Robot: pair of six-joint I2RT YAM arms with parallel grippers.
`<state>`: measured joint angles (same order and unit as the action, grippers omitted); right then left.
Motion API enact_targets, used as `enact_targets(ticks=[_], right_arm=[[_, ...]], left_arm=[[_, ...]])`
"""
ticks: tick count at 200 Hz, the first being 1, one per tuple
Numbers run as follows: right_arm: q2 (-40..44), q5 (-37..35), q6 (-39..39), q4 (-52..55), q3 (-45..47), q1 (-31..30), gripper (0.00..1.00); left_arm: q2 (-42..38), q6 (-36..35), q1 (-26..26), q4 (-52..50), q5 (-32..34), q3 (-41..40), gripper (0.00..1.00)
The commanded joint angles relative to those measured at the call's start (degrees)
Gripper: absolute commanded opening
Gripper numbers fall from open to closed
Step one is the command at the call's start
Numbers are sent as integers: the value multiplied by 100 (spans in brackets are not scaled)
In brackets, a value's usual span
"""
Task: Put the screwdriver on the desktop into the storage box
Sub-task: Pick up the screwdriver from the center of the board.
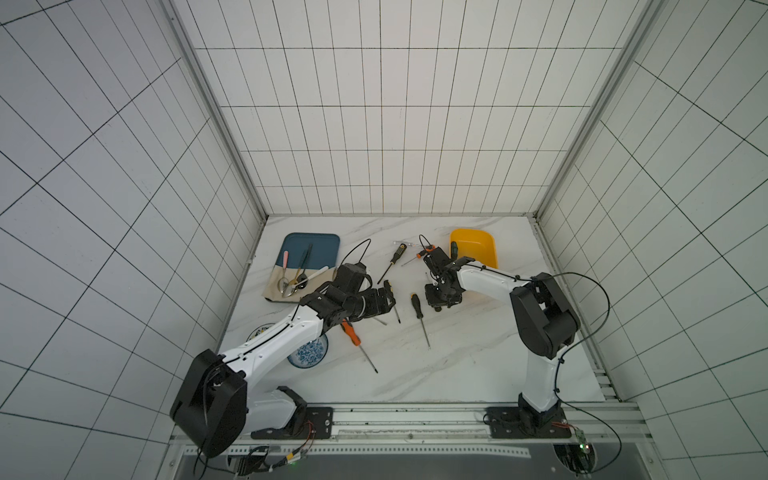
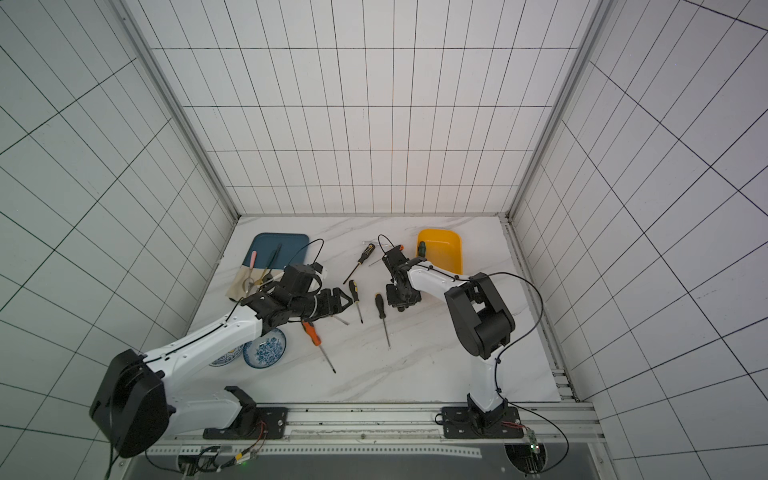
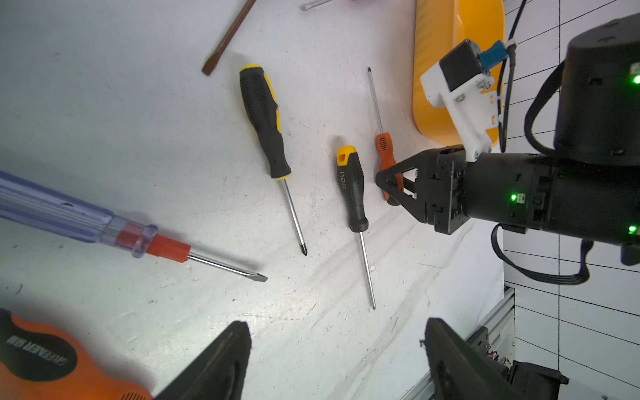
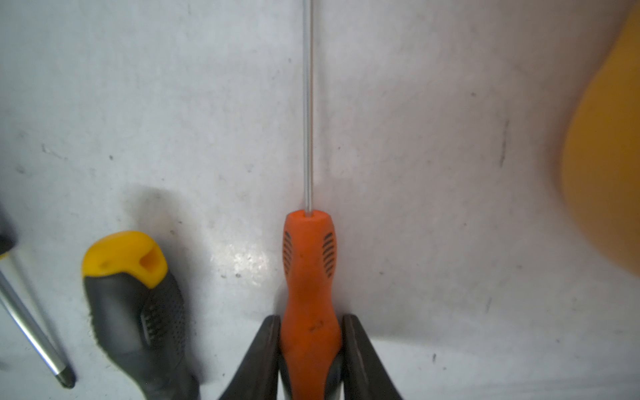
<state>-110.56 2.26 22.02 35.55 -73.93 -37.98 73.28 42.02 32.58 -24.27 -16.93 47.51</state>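
My right gripper [image 4: 310, 332] is shut on the handle of a slim orange screwdriver [image 4: 309, 263]. Its shaft points straight out ahead, low over the white desktop [image 1: 457, 365]. In the left wrist view the same gripper [image 3: 391, 187] clamps that screwdriver [image 3: 383, 145] beside the yellow storage box [image 3: 446, 69]. In both top views the right wrist [image 1: 438, 293] [image 2: 401, 296] covers the grip. The storage box [image 1: 478, 245] [image 2: 446, 249] stands at the back right. My left gripper [image 3: 337, 332] [image 1: 390, 300] is open over bare desktop, with nothing between its fingers.
Two black-and-yellow screwdrivers [image 1: 417, 305] [image 1: 389, 289] lie between the arms, and another [image 1: 400, 251] lies farther back. A thick orange-and-black one [image 1: 350, 332] and a clear blue one [image 3: 69, 207] lie by the left arm. A blue tray [image 1: 320, 243] holds spoons. Patterned plates [image 1: 309, 355] sit at the front left.
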Motion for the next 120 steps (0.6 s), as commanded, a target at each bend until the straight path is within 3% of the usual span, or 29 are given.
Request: enact_targets(ticks=[1,120], right_arm=[[49,-77,-84,204,-172,-68,19],[1025,-85,-327,616,-508,94,17]], left_arm=[[-155,-27,21,-7,77,-65,83],[-186,-27,21,-7,75,-65,83]])
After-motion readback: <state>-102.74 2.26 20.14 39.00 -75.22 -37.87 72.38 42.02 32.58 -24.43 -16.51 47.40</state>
